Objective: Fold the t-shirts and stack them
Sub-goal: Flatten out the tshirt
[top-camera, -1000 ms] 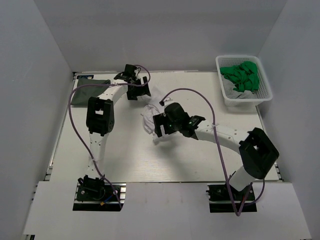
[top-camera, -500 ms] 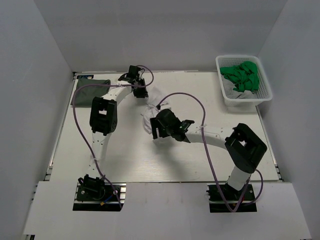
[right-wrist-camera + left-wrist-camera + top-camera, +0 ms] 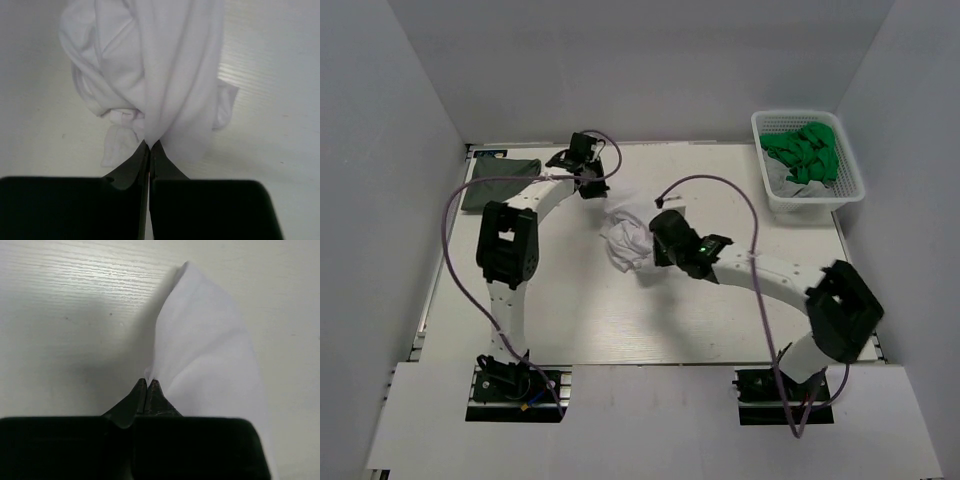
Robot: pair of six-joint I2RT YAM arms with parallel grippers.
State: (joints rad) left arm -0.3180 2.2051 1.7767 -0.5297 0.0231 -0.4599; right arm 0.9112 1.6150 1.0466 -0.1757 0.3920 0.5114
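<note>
Top external view: the white shirt (image 3: 625,240) lies in a crumpled heap on the bench (image 3: 580,310), left of the basket (image 3: 815,203) and nearer to my bases than it. The dark shirt (image 3: 498,185) lies much further left of the basket, well apart from it, at the far left corner of the bench, partly hidden behind my left arm. The basket itself holds a bunch of green cloth (image 3: 805,150) over something pale.

My left jaws sit on the side of the white heap away from the basket. In the left wrist view they are pressed together on a thin edge of the white shirt (image 3: 210,355), which runs away from the tips as a smooth flap lying on the bench.

My right jaws reach the heap from the basket's side. In the right wrist view they are closed on a gathered fold of the white shirt (image 3: 150,70), and the knotted bulk of the cloth lies just beyond the tips.
</note>
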